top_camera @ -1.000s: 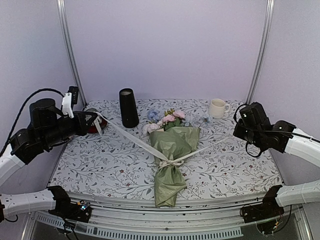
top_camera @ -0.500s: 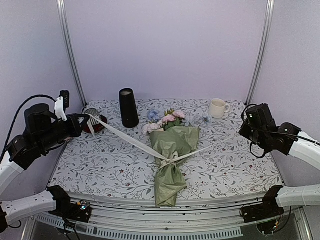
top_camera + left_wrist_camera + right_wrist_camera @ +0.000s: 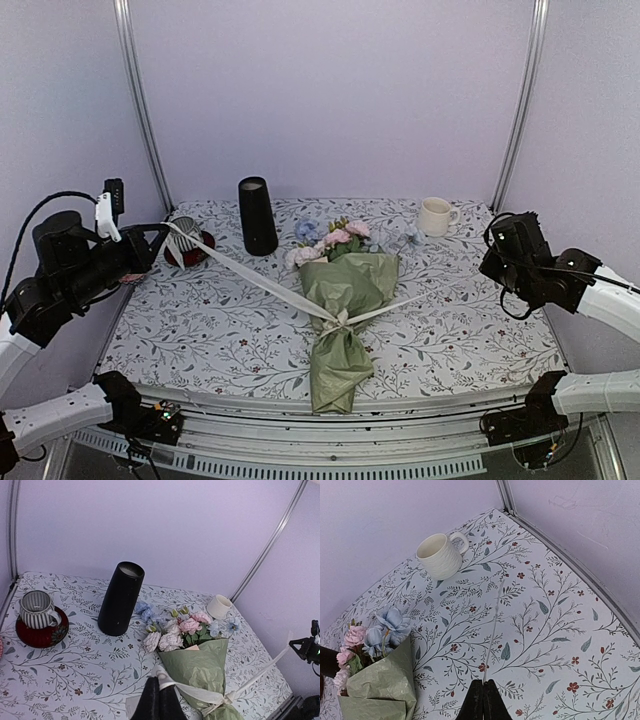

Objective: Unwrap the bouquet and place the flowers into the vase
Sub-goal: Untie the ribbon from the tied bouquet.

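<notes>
At the far left, the left end effector [image 3: 160,236] is clenched on one tail of the cream ribbon [image 3: 250,276], which runs taut and slanting down to the knot [image 3: 343,322]. Just beside its tips a striped cup [image 3: 183,236] stands on a red saucer [image 3: 187,257], so the pull should go outward and a little upward to carry the strap clear of that cup. Next right, the vase [image 3: 257,215] stands upright at the back of the surface [image 3: 200,335], near the blooms but apart from them. The bouquet [image 3: 345,300] lies in the middle with its flowers [image 3: 335,238] pointing to the back. Its green paper is wrapped round the stems and the knot looks not yet loose. A cream mug [image 3: 434,215] sits at the back right. The right end effector [image 3: 483,687] is pinched shut on the ribbon's other tail. The step in hand appears to be undoing the tie. Both arms should draw apart evenly, so the bundle neither skids nor rolls toward the vase. If the knot binds, harder pulling would likely drag the bouquet, and regripping nearer the knot seems wiser.
</notes>
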